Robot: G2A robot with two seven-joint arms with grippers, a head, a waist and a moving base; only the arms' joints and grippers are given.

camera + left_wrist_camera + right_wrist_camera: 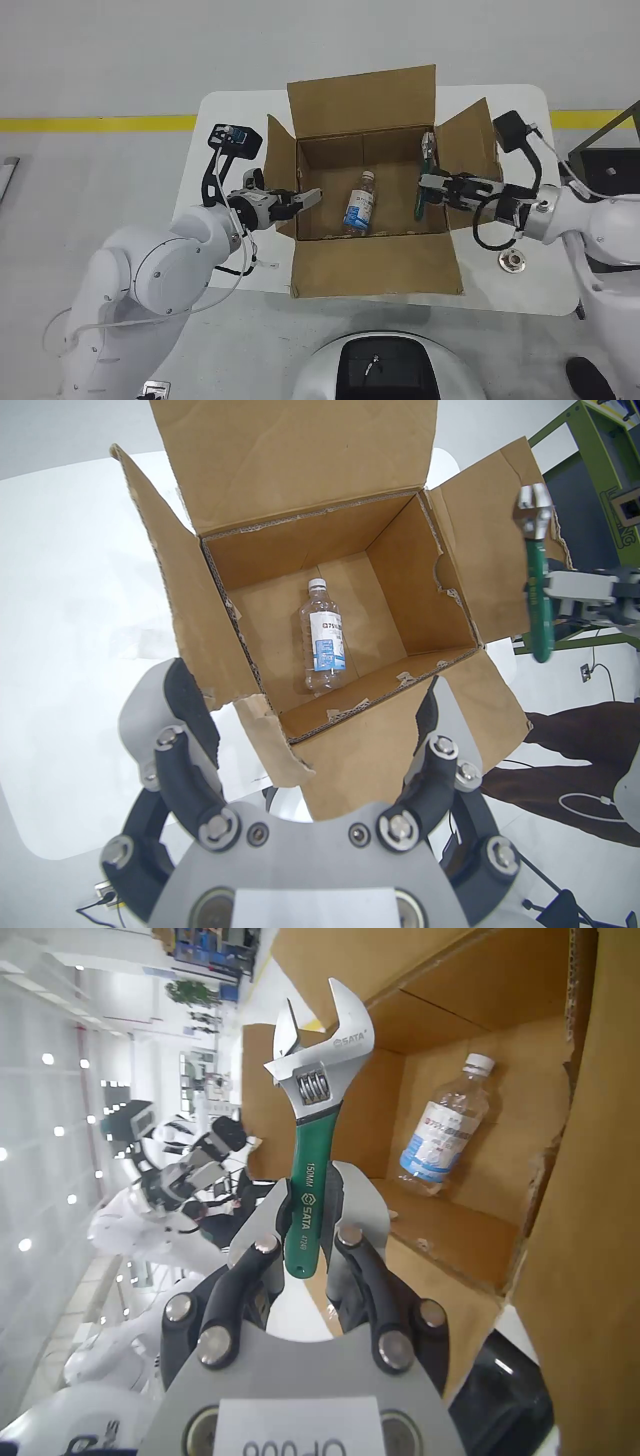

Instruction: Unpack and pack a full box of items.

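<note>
Box: open cardboard with all four flaps spread, at the centre of the top view on the white table.
Bottle: a clear bottle with a blue and white label lies flat on the box floor. Its cap points to the upper edge of the frame.
Wrench: an adjustable wrench with a green handle, raised at the box's right side in the centre right of the frame.
Right gripper: clamped on the green handle, with the steel head sticking out past the fingers.
Left gripper: fingers apart with nothing between them, at the box's left edge in the centre left of the frame.
Long axes: the wrench runs up and down the frame, roughly parallel to the bottle and the box's right wall.
Key relation: most of the opening lies frame-left of the wrench. The bottle lies between the two grippers, slightly nearer the empty left one.
Height: the wrench seems to hang above the opening rather than inside the walls, though the top view does not settle it.
Step, judged: either packing or unpacking fits. The wrench clears the bottle if it is lowered close to the right wall.
</note>
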